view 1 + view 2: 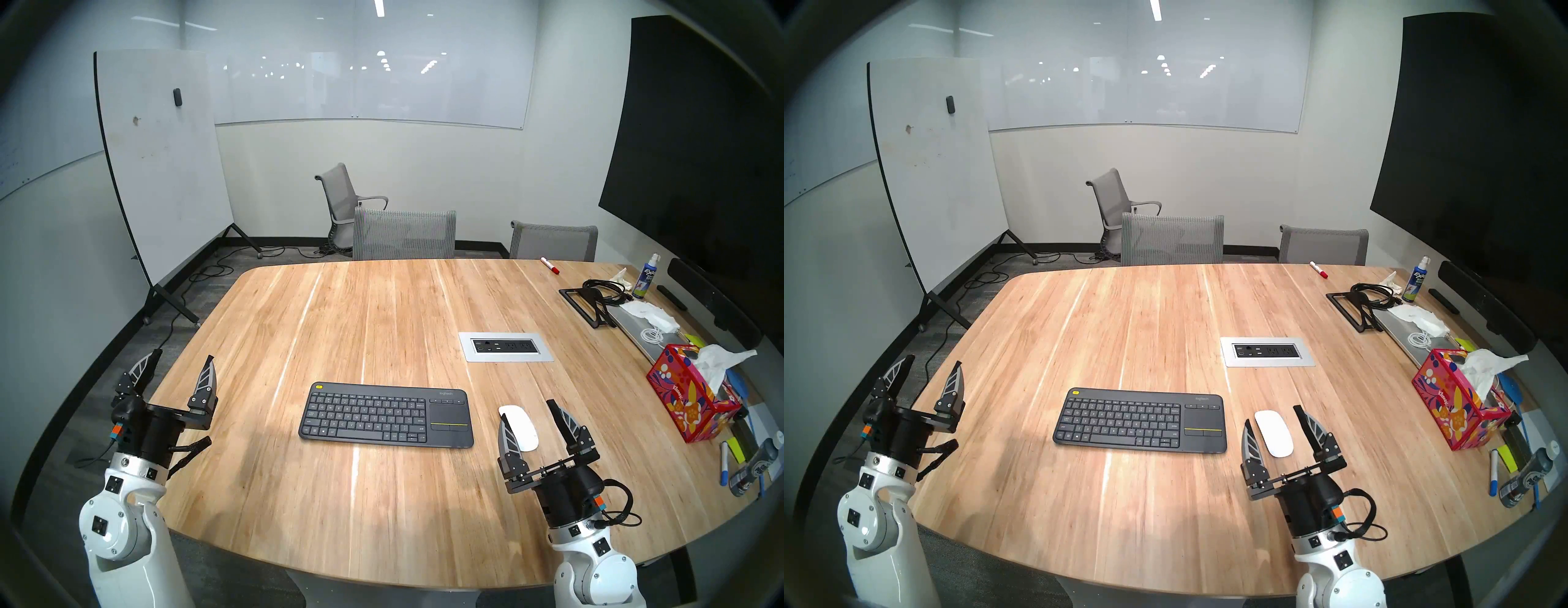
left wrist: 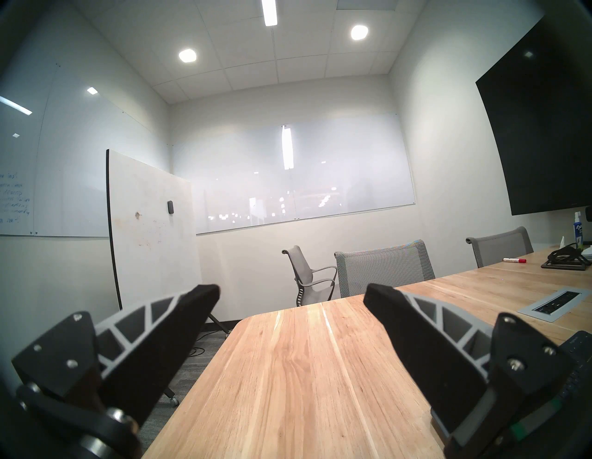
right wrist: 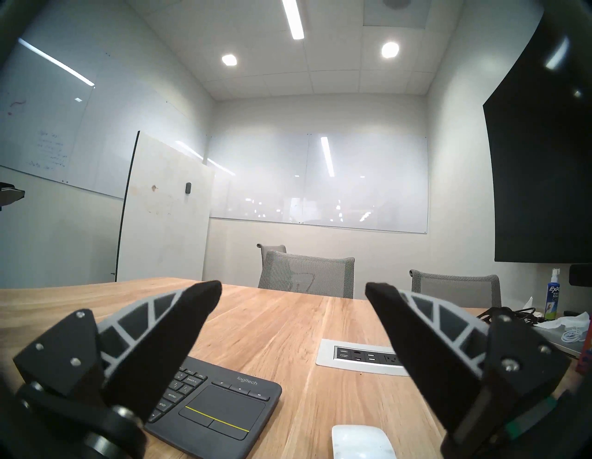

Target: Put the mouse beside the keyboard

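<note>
The dark grey keyboard (image 1: 386,415) (image 1: 1140,421) lies flat near the front middle of the wooden table (image 1: 382,314), its touchpad end (image 3: 221,413) showing in the right wrist view. A glossy white mouse (image 1: 519,426) (image 1: 1273,433) (image 3: 363,440) rests on the table just to the keyboard's right, a small gap between them. My right gripper (image 1: 527,409) (image 1: 1273,414) (image 3: 293,290) hovers open above the mouse's near side, nothing between its fingers. Over the table's front left edge my left gripper (image 1: 180,358) (image 1: 932,363) (image 2: 291,290) stands open and empty, raised.
A silver power outlet panel (image 1: 505,347) is set in the table behind the mouse. Along the right edge sit a bright tissue box (image 1: 689,399), a laptop, cables, a spray bottle (image 1: 645,278), markers and cans. Grey chairs (image 1: 405,234) stand at the far side.
</note>
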`<state>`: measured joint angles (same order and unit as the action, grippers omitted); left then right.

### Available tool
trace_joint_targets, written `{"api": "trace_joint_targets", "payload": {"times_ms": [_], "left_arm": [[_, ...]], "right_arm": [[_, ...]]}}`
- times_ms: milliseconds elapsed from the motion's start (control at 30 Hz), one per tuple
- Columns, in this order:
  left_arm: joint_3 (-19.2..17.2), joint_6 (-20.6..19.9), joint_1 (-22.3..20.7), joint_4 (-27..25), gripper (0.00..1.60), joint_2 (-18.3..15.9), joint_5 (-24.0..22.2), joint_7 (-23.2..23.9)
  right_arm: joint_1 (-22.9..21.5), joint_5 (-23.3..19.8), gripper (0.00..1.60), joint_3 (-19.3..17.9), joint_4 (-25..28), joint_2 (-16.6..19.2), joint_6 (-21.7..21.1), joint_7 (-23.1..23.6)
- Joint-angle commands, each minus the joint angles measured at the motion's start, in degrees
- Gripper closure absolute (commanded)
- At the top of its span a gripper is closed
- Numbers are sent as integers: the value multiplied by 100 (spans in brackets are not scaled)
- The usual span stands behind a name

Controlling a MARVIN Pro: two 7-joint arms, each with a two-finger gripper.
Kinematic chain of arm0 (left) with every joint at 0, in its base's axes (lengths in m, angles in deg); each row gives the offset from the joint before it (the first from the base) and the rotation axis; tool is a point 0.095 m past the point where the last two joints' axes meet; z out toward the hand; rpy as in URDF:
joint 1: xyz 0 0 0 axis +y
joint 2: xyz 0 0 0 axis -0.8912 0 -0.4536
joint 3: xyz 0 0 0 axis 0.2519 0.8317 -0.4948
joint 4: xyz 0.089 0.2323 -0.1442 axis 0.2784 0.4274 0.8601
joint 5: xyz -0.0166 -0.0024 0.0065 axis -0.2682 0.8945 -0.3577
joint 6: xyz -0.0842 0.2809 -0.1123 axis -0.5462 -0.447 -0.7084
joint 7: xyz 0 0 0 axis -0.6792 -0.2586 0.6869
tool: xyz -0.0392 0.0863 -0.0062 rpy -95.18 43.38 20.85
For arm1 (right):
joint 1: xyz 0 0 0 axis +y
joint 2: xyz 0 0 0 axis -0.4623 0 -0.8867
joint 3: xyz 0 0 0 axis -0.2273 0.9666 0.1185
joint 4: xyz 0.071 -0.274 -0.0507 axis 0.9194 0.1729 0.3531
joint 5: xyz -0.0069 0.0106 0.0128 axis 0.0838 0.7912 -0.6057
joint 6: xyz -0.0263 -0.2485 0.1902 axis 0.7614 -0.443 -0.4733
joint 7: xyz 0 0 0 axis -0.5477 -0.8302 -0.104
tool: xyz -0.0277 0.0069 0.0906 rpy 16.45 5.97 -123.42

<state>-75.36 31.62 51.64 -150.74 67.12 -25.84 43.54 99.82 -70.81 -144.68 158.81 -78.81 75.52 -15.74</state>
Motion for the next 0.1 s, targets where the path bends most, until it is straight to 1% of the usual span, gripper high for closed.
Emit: {"api": "trace_joint_targets", "payload": {"times_ms": [0,67], "left_arm": [[15,13,16,-117,0,-12,-13,-14],[15,13,16,-117,0,-11,-12,-14]], "right_arm": [[-29,-58,0,-27,100,-10,57,-14],[-30,-59,0,-30,100,-15,57,-8]]}}
